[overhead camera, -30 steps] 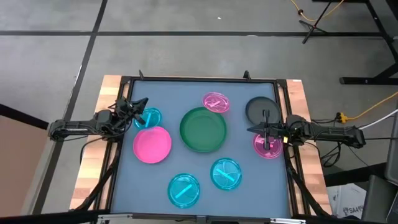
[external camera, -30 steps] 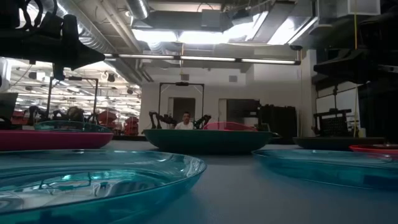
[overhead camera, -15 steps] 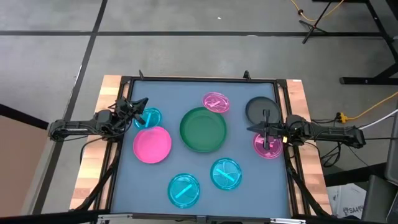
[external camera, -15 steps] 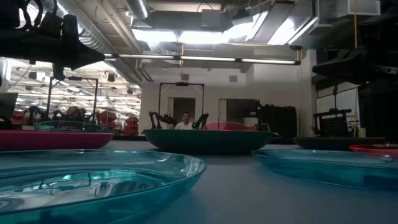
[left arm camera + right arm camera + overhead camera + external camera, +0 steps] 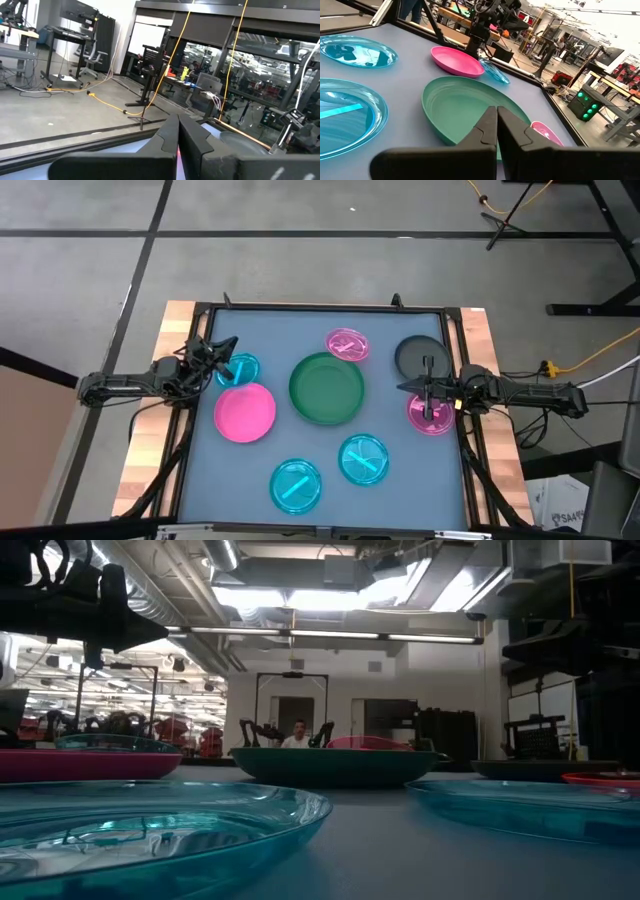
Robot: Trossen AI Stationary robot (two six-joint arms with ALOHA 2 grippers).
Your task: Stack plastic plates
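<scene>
While plastic plates (image 5: 326, 388) lie unstacked, left tool (image 5: 226, 358) and right tool (image 5: 428, 388) sit apart.

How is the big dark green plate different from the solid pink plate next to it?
The round dark green plastic plate is larger than the round opaque pink plastic plate. The green one sits at the table's middle; the pink one lies toward the left arm's side, nearer the front edge. In the right wrist view the green plate looks deeper, with a raised rim. Both are opaque, lie upright on the mat, and neither is stacked.
</scene>
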